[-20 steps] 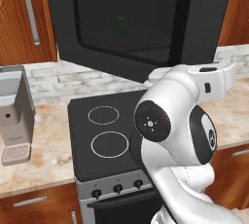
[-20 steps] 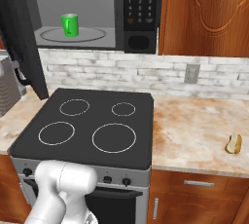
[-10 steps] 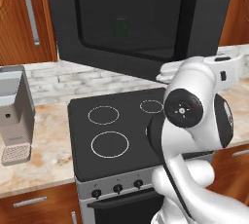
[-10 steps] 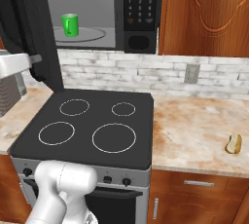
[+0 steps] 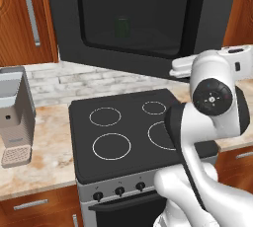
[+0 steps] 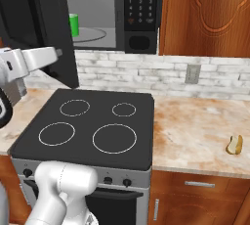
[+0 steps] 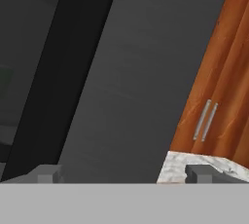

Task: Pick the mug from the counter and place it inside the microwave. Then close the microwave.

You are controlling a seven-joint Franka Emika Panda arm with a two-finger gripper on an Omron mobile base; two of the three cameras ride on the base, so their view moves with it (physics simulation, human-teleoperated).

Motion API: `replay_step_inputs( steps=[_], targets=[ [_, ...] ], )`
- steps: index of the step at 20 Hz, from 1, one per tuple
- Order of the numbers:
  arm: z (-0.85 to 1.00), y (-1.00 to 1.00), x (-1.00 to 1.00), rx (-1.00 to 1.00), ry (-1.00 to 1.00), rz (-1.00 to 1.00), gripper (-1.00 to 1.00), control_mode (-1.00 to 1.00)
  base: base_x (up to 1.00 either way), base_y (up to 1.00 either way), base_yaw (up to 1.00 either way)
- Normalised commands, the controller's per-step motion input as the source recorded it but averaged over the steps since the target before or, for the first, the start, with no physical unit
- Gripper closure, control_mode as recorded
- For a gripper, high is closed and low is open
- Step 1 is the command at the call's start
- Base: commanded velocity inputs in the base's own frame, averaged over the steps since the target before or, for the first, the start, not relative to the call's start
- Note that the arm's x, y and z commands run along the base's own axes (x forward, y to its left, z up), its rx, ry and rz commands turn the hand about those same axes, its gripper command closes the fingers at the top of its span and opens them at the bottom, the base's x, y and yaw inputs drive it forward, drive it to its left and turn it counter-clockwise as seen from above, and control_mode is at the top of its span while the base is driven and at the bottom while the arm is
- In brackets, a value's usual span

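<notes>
Inside the large black boxy microwave [image 6: 139,13], on the round glass turntable [image 6: 90,34], the small bright green cylindrical mug [image 6: 73,25] stands upright, its long axis vertical and its open side up; in the left base view it shows dimly through the dark window of the door [image 5: 128,21]. That door stands open, swung out over the black stovetop with white ring burners [image 6: 90,126]. The white arm's gripper [image 6: 57,53] is held level just beside the door's outer face; I cannot tell if its fingers are apart or together. On the beige marbled stone surface [image 6: 195,131] lies a small brown-and-yellow food item [image 6: 235,145], and a grey coffee machine [image 5: 15,115] stands at the left.
</notes>
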Motion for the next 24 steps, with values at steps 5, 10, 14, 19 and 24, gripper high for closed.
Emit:
replay_step_inputs(
  steps=[5, 10, 14, 19, 24],
  targets=[
    [0.00, -0.26, 0.38, 0.00, 0.00, 0.10, -1.00, -1.00, 0.00, 0.00, 0.00],
    [0.02, -0.21, 0.41, 0.00, 0.02, 0.09, -1.00, -1.00, 0.00, 0.00, 0.00],
    [0.15, -0.20, 0.46, 0.00, 0.08, 0.07, -1.00, -1.00, 0.00, 0.00, 0.00],
    [0.16, -0.15, 0.40, 0.00, 0.10, 0.07, -1.00, -1.00, 0.00, 0.00, 0.00],
    [0.10, -0.09, 0.35, 0.00, 0.09, 0.07, -1.00, -1.00, 0.00, 0.00, 0.00]
  ],
)
